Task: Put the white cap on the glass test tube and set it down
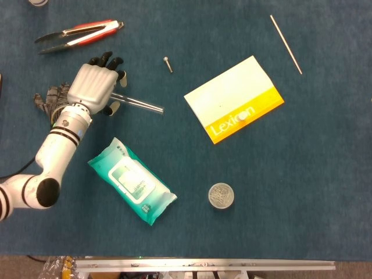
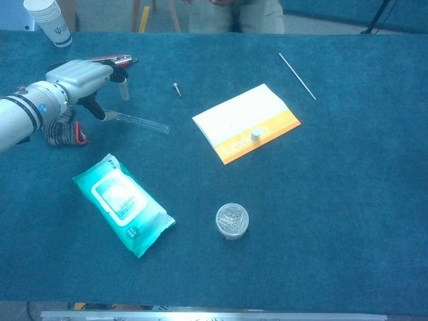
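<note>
The round clear container (image 1: 221,195) lies nearest on the blue table (image 1: 302,174). To its left lies the teal wipes packet (image 1: 132,189), set diagonally.

Farther back at left, the glass test tube (image 1: 139,104) lies flat on the table. Its long axis runs left to right, with the right end slightly nearer. The left end is hidden beneath the left hand (image 1: 93,87), so the open end cannot be identified. The left hand hovers palm-down over that end with its fingers apart, pointing far; whether any fingertip touches the tube cannot be determined. A grey glove (image 2: 59,132) lies partly hidden behind the wrist.

The white cap (image 2: 255,134) stands on the yellow-and-white Lexicon box (image 1: 234,99), well right of the tube.

Farthest back are a small screw (image 1: 168,63), red-handled tongs (image 1: 81,32), a thin rod (image 1: 285,44) and a paper cup (image 2: 48,21), cut off by the frame edge. The right hand is out of view.
</note>
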Action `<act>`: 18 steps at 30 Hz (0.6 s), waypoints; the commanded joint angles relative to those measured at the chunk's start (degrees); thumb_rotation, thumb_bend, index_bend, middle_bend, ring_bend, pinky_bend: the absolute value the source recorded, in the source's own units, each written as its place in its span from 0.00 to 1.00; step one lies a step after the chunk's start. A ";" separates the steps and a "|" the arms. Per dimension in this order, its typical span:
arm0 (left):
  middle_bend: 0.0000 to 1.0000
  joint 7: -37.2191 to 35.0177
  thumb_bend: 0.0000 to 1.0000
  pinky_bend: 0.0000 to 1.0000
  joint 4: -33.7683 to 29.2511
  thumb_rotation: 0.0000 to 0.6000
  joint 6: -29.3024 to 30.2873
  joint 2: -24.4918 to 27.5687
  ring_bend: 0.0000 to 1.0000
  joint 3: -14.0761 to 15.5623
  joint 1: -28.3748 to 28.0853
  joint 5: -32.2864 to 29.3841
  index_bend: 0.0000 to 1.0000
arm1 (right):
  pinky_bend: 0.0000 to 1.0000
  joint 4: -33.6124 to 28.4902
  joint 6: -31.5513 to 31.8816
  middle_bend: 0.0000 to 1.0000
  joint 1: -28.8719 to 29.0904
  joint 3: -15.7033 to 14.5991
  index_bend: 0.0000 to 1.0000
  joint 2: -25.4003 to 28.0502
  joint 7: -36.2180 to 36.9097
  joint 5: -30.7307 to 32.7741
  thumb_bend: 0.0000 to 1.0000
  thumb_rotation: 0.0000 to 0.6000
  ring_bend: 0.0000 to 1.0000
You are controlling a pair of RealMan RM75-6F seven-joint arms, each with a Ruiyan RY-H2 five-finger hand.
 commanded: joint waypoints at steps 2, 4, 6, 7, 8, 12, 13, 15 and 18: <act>0.12 0.45 0.29 0.14 2.54 1.00 -0.12 -2.25 0.00 0.45 -1.01 -2.02 0.38 | 0.17 0.18 0.45 0.24 -0.38 -0.21 0.46 0.35 0.65 -0.10 0.33 1.00 0.06; 0.12 0.61 0.29 0.14 3.56 1.00 -0.27 -2.99 0.00 0.72 -1.29 -2.56 0.38 | 0.17 0.37 0.69 0.24 -0.60 -0.30 0.46 0.53 1.09 -0.07 0.33 1.00 0.06; 0.12 0.69 0.29 0.14 4.77 1.00 -0.43 -3.84 0.00 1.01 -1.52 -3.16 0.39 | 0.17 0.60 0.90 0.24 -0.84 -0.42 0.46 0.76 1.45 0.02 0.33 1.00 0.06; 0.12 0.66 0.29 0.14 5.27 1.00 -0.47 -4.20 0.00 1.11 -1.59 -3.40 0.39 | 0.18 0.67 0.96 0.24 -0.92 -0.46 0.46 0.84 1.62 0.04 0.33 1.00 0.06; 0.12 0.64 0.29 0.14 5.76 1.00 -0.53 -4.52 0.00 1.21 -1.66 -3.62 0.39 | 0.18 0.73 0.99 0.24 -0.98 -0.51 0.46 0.93 1.79 0.04 0.33 1.00 0.06; 0.13 0.70 0.29 0.14 7.48 1.00 -0.59 -5.59 0.00 1.68 -1.85 -4.39 0.40 | 0.18 0.97 1.16 0.24 -1.16 -0.64 0.46 1.25 2.32 -0.14 0.33 1.00 0.06; 0.13 0.64 0.29 0.14 7.73 1.00 -0.59 -5.76 0.00 1.73 -1.86 -4.52 0.40 | 0.17 1.02 1.19 0.24 -1.17 -0.64 0.46 1.28 2.36 -0.13 0.33 1.00 0.06; 0.13 0.57 0.29 0.14 8.20 1.00 -0.56 -6.09 0.00 1.88 -1.89 -4.73 0.40 | 0.18 1.10 1.16 0.24 -1.16 -0.65 0.46 1.30 2.56 -0.09 0.33 1.00 0.06; 0.14 0.53 0.29 0.14 8.64 1.00 -0.63 -6.54 0.00 2.13 -1.93 -5.02 0.41 | 0.18 1.24 1.10 0.24 -1.18 -0.75 0.46 1.29 2.74 -0.10 0.33 1.00 0.06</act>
